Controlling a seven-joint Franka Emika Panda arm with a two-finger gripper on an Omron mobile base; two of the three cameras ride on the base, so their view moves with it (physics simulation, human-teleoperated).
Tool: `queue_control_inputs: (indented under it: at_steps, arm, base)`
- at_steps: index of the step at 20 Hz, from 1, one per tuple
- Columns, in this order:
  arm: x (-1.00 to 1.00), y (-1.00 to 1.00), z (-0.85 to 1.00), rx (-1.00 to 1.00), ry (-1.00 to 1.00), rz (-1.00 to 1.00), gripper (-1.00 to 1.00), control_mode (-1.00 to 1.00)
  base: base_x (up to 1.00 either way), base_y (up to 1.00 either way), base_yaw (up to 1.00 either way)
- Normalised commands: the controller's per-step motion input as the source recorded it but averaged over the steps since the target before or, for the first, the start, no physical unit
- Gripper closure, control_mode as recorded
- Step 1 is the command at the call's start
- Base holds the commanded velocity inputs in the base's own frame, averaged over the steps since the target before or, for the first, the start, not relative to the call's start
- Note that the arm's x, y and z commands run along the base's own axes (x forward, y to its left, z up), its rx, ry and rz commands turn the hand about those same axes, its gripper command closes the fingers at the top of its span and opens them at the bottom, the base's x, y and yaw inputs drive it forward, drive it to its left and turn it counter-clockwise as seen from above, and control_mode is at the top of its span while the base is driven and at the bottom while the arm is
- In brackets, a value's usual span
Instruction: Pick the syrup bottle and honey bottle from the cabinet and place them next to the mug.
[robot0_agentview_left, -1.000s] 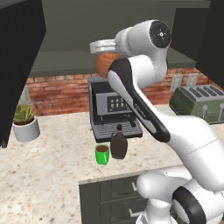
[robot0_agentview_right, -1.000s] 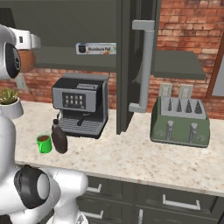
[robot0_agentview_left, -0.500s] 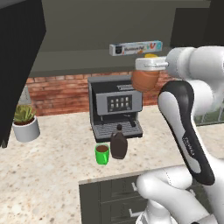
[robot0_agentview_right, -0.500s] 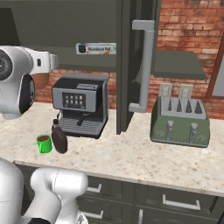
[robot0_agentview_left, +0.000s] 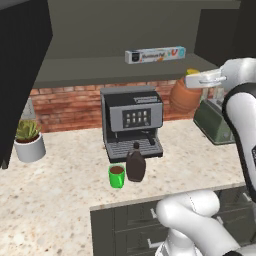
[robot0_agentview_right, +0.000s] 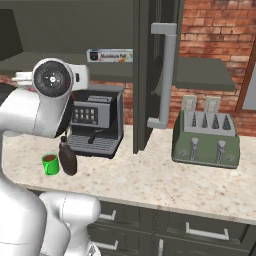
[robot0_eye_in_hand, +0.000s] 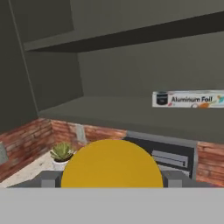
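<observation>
The honey bottle (robot0_agentview_left: 181, 96), a squat orange jar with a yellow lid (robot0_eye_in_hand: 111, 164), hangs in the air to the right of the coffee machine, above the counter. My gripper (robot0_agentview_left: 194, 80) is shut on it at the lid, and grey fingers (robot0_eye_in_hand: 48, 178) flank the lid in the hand view. On the counter in front of the coffee machine stands the dark brown syrup bottle (robot0_agentview_left: 135, 164) (robot0_agentview_right: 67, 157). It is upright, right beside the green mug (robot0_agentview_left: 116, 176) (robot0_agentview_right: 50, 164). The cabinet (robot0_agentview_left: 115, 67) stands open above, its grey shelf (robot0_eye_in_hand: 109, 111) showing.
A coffee machine (robot0_agentview_left: 132, 120) (robot0_agentview_right: 95, 120) stands under the shelf, which holds an aluminium foil box (robot0_agentview_left: 155, 54) (robot0_eye_in_hand: 188, 99). A green toaster (robot0_agentview_left: 215, 122) (robot0_agentview_right: 206, 137) sits at the right and a potted plant (robot0_agentview_left: 29, 142) at the left. An open black cabinet door (robot0_agentview_right: 150, 75) hangs between machine and toaster.
The arm has swung to the right and slightly down with the honey bottle, from above the coffee machine's left side to its right side. The syrup bottle and mug stayed put.
</observation>
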Motion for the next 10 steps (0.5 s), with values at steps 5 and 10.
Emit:
queue_control_inputs:
  at_steps: [5, 10]
  arm:
    - [-0.03, -0.11, -0.05, -0.09, 0.29, 0.16, 1.00, -1.00]
    - [0.00, 0.00, -0.31, -0.12, 0.24, 0.09, 1.00, -1.00]
  base:
    - [0.00, 0.00, 0.00]
    - [0.00, 0.00, 0.00]
